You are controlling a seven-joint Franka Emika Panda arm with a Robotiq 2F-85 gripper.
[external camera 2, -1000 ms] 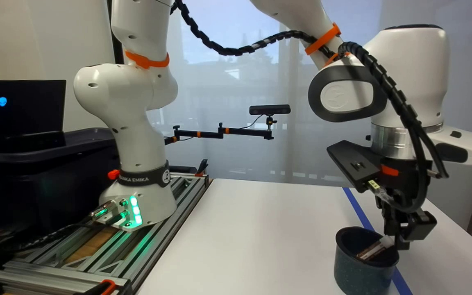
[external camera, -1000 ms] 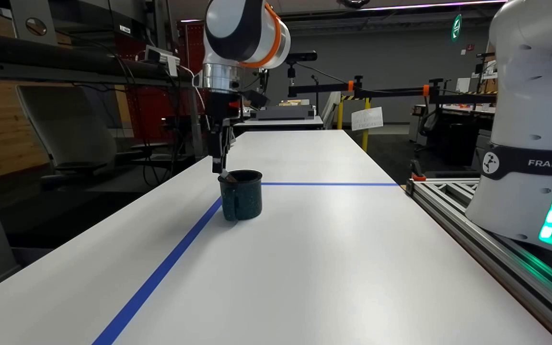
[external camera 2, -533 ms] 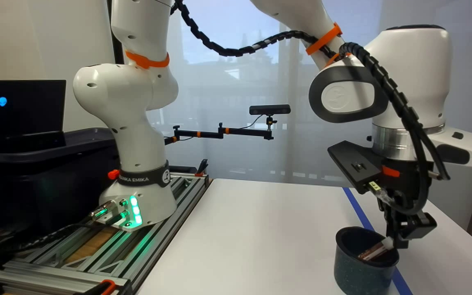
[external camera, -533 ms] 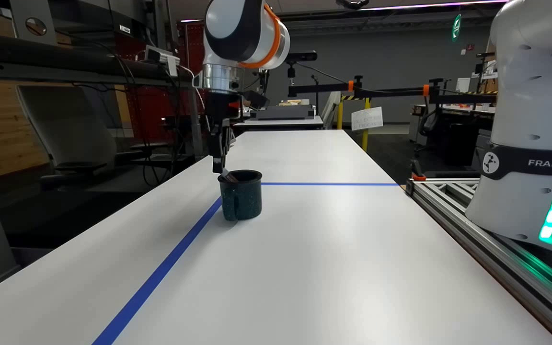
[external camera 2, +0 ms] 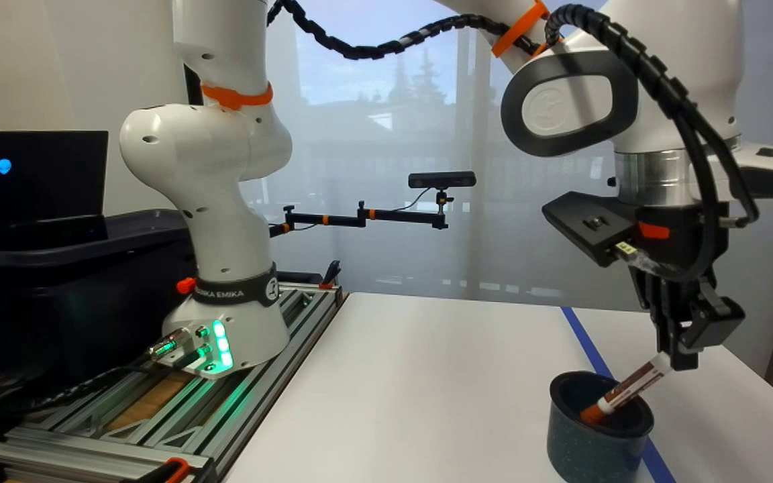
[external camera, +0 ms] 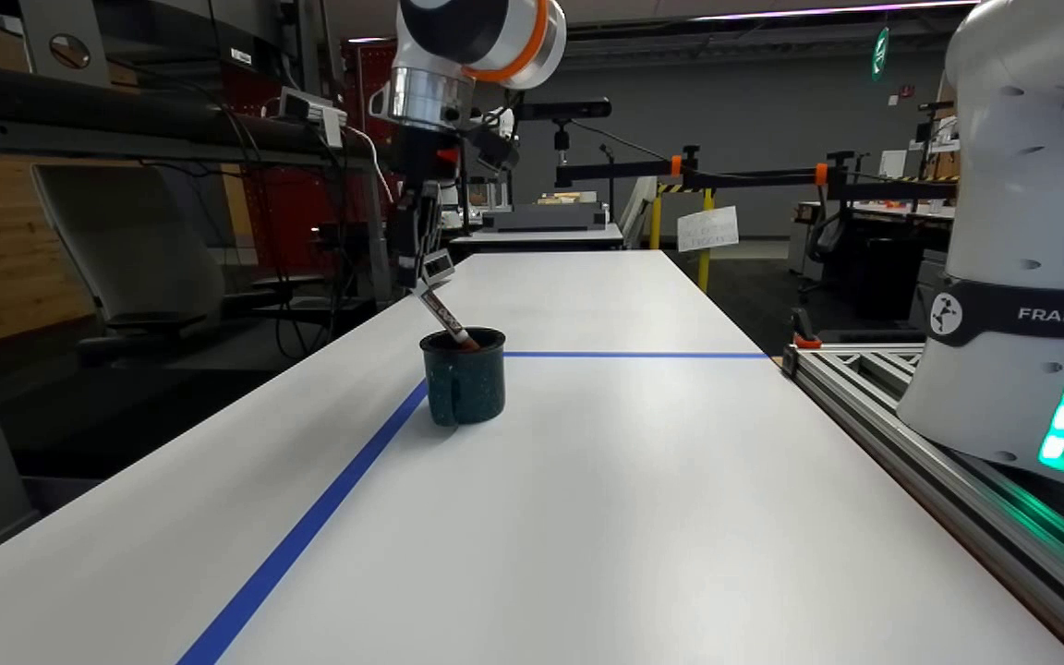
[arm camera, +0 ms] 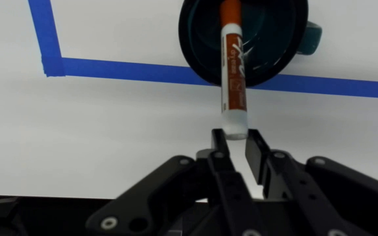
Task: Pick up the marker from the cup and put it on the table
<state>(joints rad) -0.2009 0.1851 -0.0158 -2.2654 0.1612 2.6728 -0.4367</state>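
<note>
Marker (arm camera: 234, 70) part-way out of the cup (external camera: 465, 383). Wrist view: cap (arm camera: 231, 12) inside the cup mouth at top of frame, white end (arm camera: 235, 121) just below centre, clamped between the jaws. Grip is on the very end only. Whether the cap touches the cup wall: can't tell.

Step in hand, by my read: drawing the marker out. To do it well: slow, straight pull along its own length, no sideways move till the cap is over the rim (arm camera: 184, 32). A knock there could twist the marker in that thin end grip or drag the cup. Then out over the bench (external camera: 634, 517), go low, tilt to lay it flat, part the jaws only once the barrel rests. Round barrel, may roll.

Pointing: wrist view, long axis runs nearly up-down the frame, cap toward the top edge. In an exterior view, the marker (external camera: 445, 317) slants from jaws at upper left down to the right; in an exterior view, the marker (external camera 2: 631, 385) slants from upper right down to lower left. Cap is the low end in both exterior views; tilted, not upright.
</note>
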